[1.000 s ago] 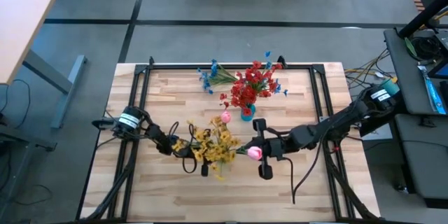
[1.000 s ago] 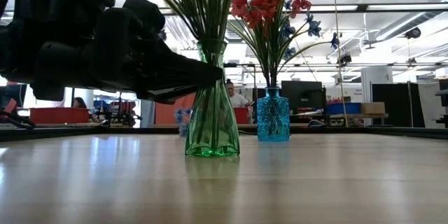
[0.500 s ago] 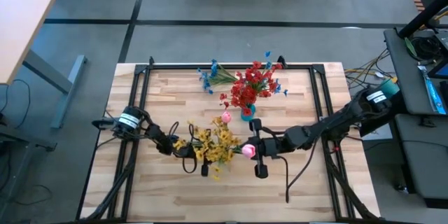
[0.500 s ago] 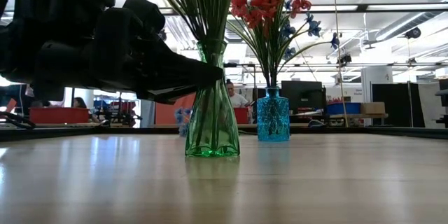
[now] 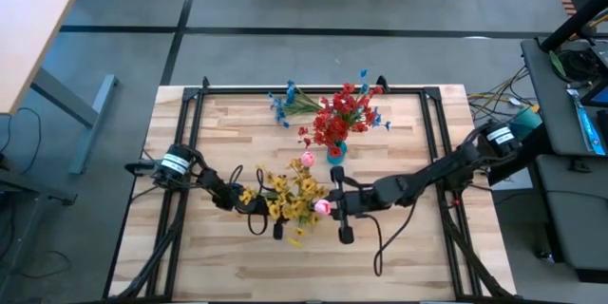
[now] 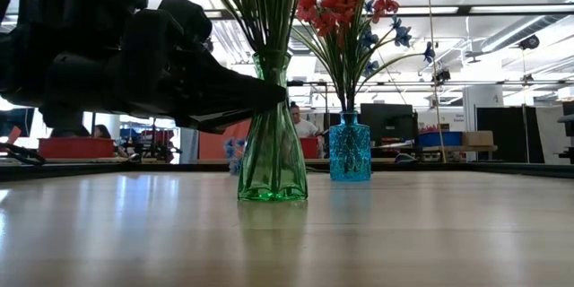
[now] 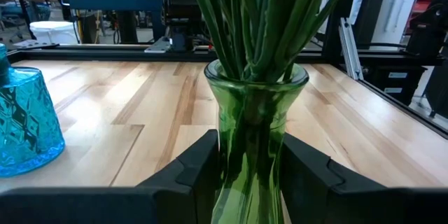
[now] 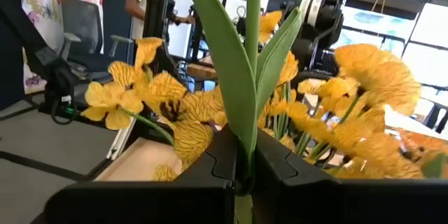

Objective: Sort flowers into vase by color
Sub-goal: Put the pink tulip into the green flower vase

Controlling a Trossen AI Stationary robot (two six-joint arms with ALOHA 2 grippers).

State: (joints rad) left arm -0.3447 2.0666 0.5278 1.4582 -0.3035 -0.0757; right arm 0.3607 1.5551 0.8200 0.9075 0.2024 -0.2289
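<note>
my left gripper [image 5: 249, 202] is low by the table. its jaws are clamped on the neck of the green vase [image 7: 250, 147], one finger on each side of the glass, to keep it from tipping. the yellow flowers [image 5: 288, 194] stand in that vase, right above my left jaws. their green stems go down between my fingers.

my right gripper [image 5: 332, 204] is up high, just beside the yellow bunch. its jaws are shut tight on the green stem of a pink bud [image 5: 322, 207]. the bud sits at the tip of those jaws, touching the edge of the yellow blooms.

farther off from both jaws is the blue vase [image 6: 350, 149], with the red flowers [image 5: 334, 121] in it and some blue ones mixed in. more blue flowers [image 5: 284, 103] lie flat on the table, well apart from my jaws. another pink bud [image 5: 306, 160] shows between the two vases.

so i think the yellow and red ones are done. the pink bud in my jaws is not in a vase yet, and the blue ones on the table are left.

i cannot see the vase mouth from above, the blooms hide it. i cannot tell what the other pink bud stands in.
</note>
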